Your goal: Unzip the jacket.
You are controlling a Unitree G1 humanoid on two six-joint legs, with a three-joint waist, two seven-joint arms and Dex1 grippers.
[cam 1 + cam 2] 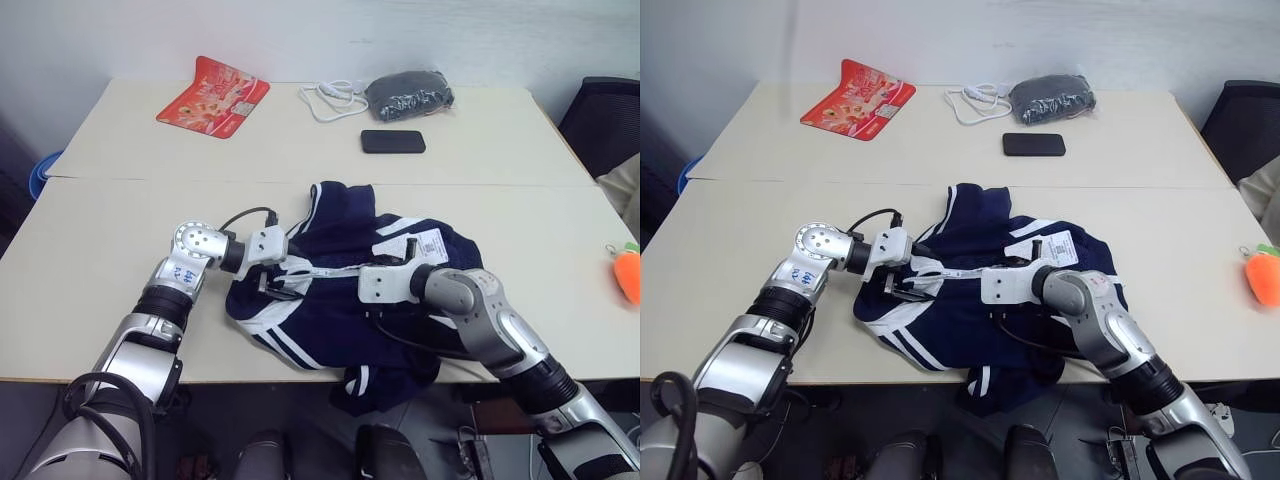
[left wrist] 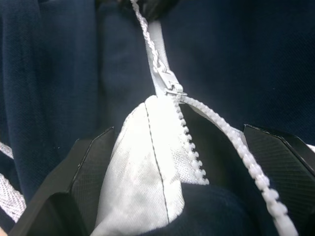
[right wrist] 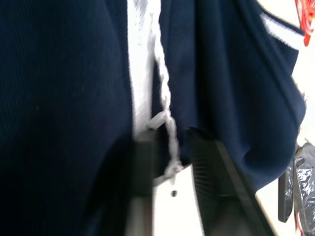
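Left fingers [image 2: 88, 177] spread wide around jacket [image 1: 340, 300] collar end, slider [image 2: 173, 89] just past their tips. Right fingers [image 3: 142, 177] nearly closed on the cord; zip runs between the two.

Both arms reach inward low over the near table edge. The left gripper [image 1: 282, 283] points right, fingers spread wide. The right gripper [image 1: 352, 283] points left, fingers closed together.

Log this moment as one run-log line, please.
stage: unzipping | jacket: crumpled on table, zipper partly open | left gripper: open around collar end | right gripper: shut near zipper
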